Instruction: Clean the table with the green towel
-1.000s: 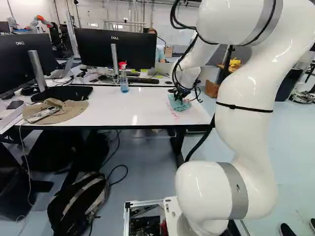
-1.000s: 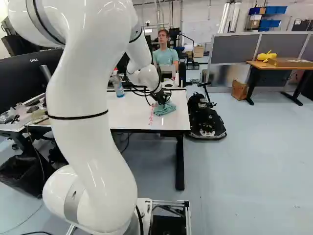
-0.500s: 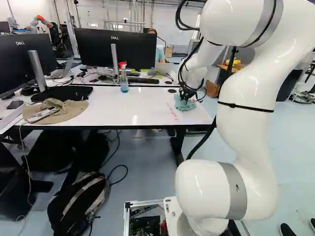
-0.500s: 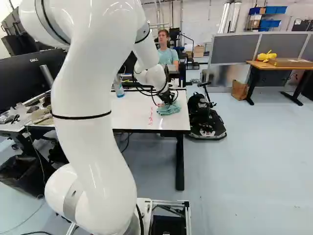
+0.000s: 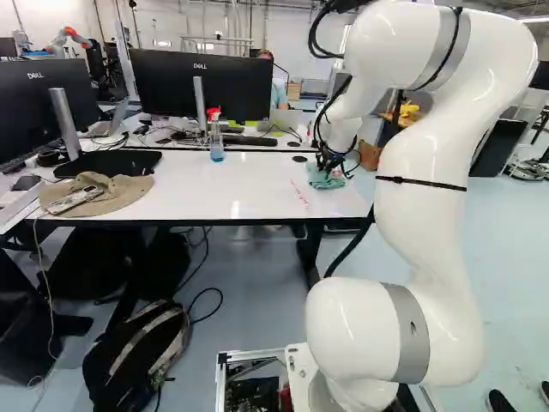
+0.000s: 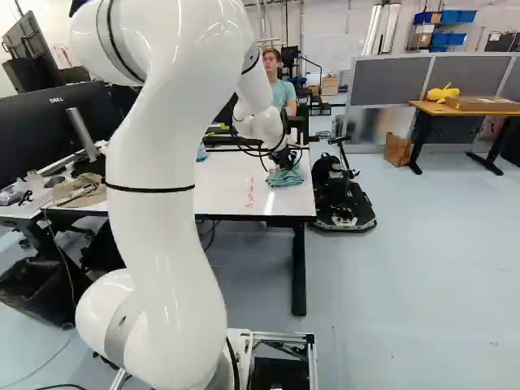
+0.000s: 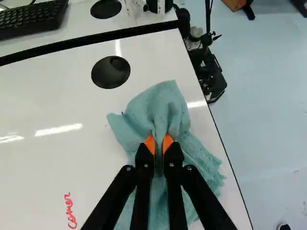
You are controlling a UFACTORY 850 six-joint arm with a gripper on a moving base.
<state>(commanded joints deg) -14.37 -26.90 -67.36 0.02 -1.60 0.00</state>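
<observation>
At the right end of the white table (image 5: 214, 193), my gripper (image 5: 324, 165) presses down over the green towel (image 5: 326, 180). In the wrist view both orange fingertips of the gripper (image 7: 159, 143) pinch a raised fold of the towel (image 7: 158, 105), so it is shut on the cloth. The rest of the towel spreads crumpled on the tabletop around and under the fingers, close to the side edge. Red handwriting (image 7: 70, 211) is on the surface beside the towel; the same red marks (image 6: 250, 192) show in the right base view.
A spray bottle (image 5: 216, 140) stands near the table's far edge. A brown hat (image 5: 107, 190) lies at the left, with monitors (image 5: 232, 86) behind. A dark round desk hole (image 7: 111, 72) lies ahead of the towel. A black wheeled object (image 6: 340, 191) stands beyond the table's side.
The gripper and the held towel have slid rightward across the table, away from the red marks, mostly in the first half second. My arm's upper links have shifted too. The base has stayed put.
</observation>
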